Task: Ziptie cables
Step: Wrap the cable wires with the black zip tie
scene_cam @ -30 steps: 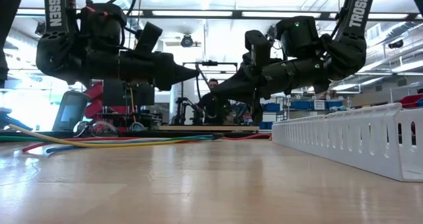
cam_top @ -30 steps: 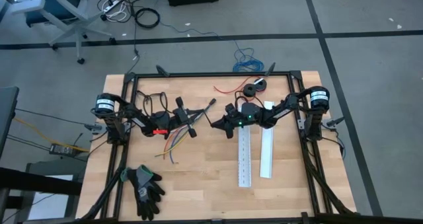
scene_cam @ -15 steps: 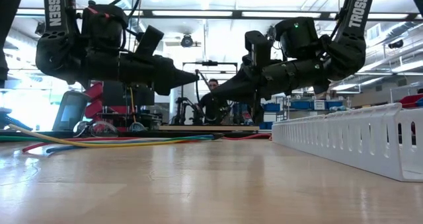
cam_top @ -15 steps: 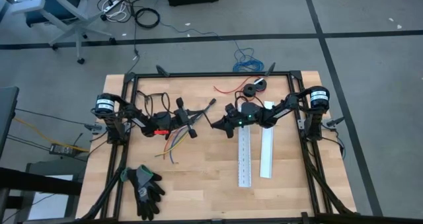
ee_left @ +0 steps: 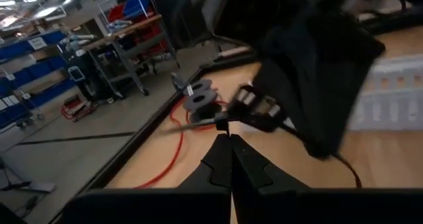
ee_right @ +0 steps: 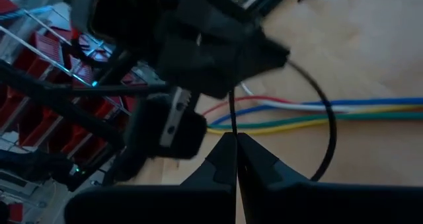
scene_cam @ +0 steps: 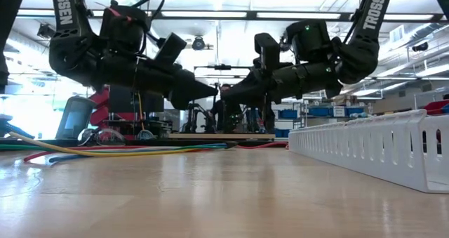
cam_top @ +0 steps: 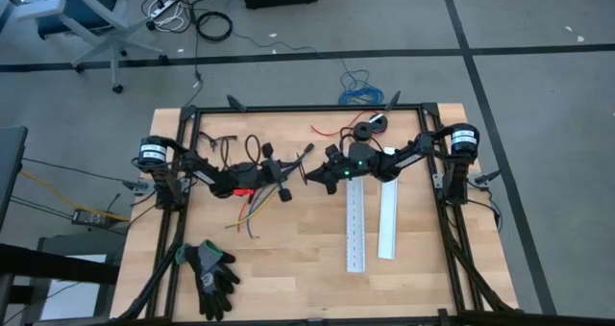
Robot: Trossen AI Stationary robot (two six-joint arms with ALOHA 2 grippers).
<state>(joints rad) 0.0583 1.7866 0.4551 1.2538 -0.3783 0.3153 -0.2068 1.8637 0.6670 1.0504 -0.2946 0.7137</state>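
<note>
Both arms meet nose to nose above mid-counter [cam_top: 288,259]. Left gripper [cam_top: 296,169] fully closed, tips pinched together; a thin black zip tie held. Right gripper [cam_top: 309,175] also closed, tips just beside the left's; a thin black strand [ee_right: 327,128] loops near its fingers, can't tell if gripped. The cables [cam_top: 252,211] lie flat on the counter below the left arm, fanned toward the front edge. Black gloves [cam_top: 209,269] at front-left corner, two white slotted ducts [cam_top: 370,220] right of centre.

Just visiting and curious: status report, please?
Left tool and right tool shut, tips meeting mid-table. Cables lying loose below left arm. Nothing blocking.
</note>
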